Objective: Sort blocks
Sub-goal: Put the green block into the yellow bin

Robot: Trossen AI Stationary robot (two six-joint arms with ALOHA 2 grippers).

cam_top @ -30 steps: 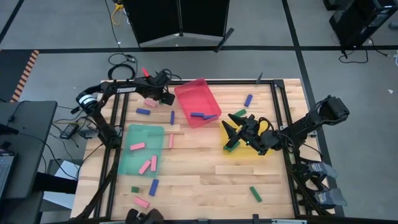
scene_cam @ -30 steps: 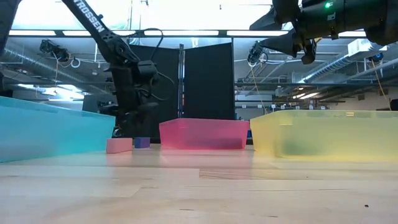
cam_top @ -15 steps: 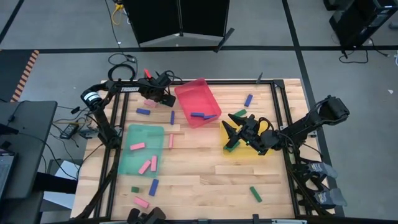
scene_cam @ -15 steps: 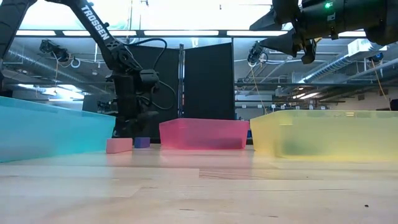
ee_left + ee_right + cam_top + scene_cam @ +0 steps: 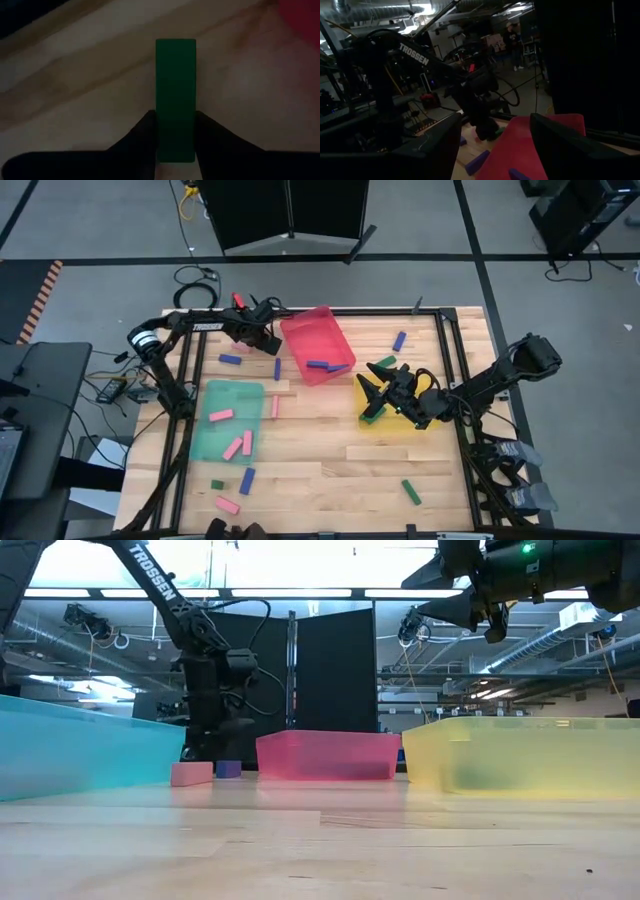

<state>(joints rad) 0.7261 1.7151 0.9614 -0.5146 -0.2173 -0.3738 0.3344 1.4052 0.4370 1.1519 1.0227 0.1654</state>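
Observation:
My left gripper (image 5: 258, 336) is at the table's far left, beside the red tray (image 5: 312, 330), and is shut on a dark green block (image 5: 175, 80). The right wrist view shows this gripper (image 5: 487, 131) low over the wood. My right gripper (image 5: 372, 388) hangs open and empty above the yellow tray (image 5: 398, 423), where a green block (image 5: 371, 416) lies. Pink blocks (image 5: 221, 416) lie in the green tray (image 5: 226, 395), and a blue block (image 5: 322, 365) lies in the red tray. Several more blocks lie loose on the table. My left gripper pinches the dark green block between its two fingers (image 5: 145, 127), on the block's two long sides at its near end (image 5: 175, 137). The fingers lie along the block, which sticks out ahead of them. Whether the block rests on the wood, I cannot tell.
Loose blocks lie on the wood: blue ones (image 5: 231, 360) (image 5: 277, 368) (image 5: 399, 340), a pink one (image 5: 191, 773), and near the front edge a green one (image 5: 411, 491), a pink one (image 5: 228, 504) and a blue one (image 5: 247, 480). A metal frame edges the table.
My left gripper has sunk a little and turned beside the red tray, at the table's far left. My right gripper has kept still above the yellow tray.

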